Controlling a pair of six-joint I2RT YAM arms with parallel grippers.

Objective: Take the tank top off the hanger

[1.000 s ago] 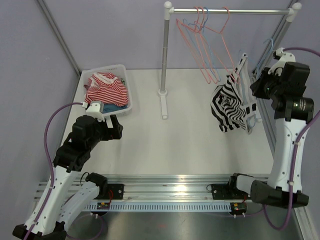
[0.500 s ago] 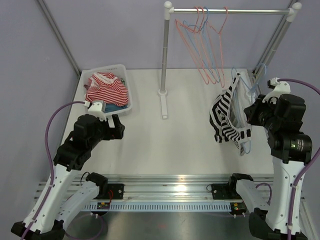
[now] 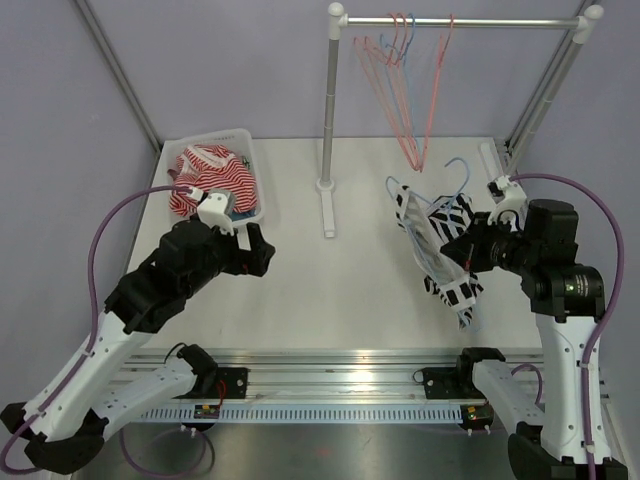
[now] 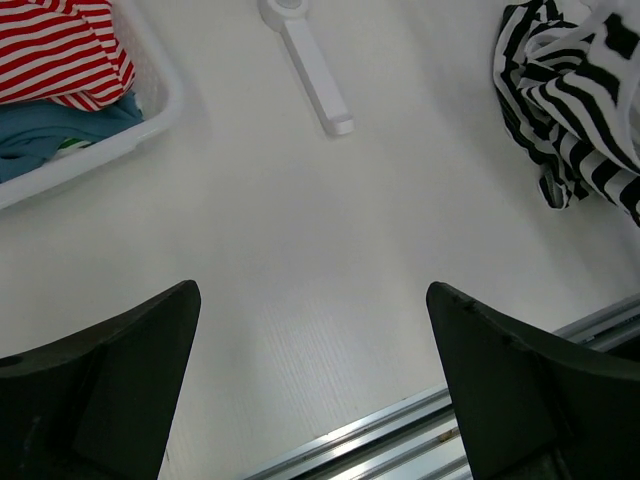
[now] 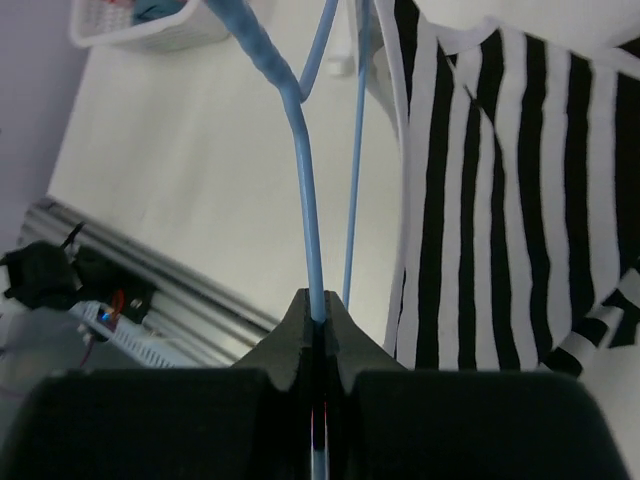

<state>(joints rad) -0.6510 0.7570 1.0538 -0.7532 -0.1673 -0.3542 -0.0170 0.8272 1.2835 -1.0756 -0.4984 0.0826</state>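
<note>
The tank top (image 3: 440,262) is black-and-white striped and hangs on a blue wire hanger (image 3: 405,192) held tilted over the table's right side. My right gripper (image 3: 455,250) is shut on the hanger's thin wire. In the right wrist view the blue hanger (image 5: 306,190) runs straight into the closed right gripper (image 5: 320,318), with the tank top (image 5: 500,200) draped just to the right. My left gripper (image 3: 262,255) hovers over the table's left half, open and holding nothing. From the left wrist the left gripper (image 4: 312,385) frames bare table, with the tank top (image 4: 575,90) far to the upper right.
A clothes rack (image 3: 328,100) stands at the back with several pink and blue empty hangers (image 3: 405,95) on its rail. A white basket (image 3: 255,165) of red-striped and blue clothes sits at the back left. A metal rail (image 3: 340,380) runs along the near edge.
The right arm has swung down and left, carrying the hanger and tank top from beside the rack's right post to well above the table. The left arm has reached forward and right.
</note>
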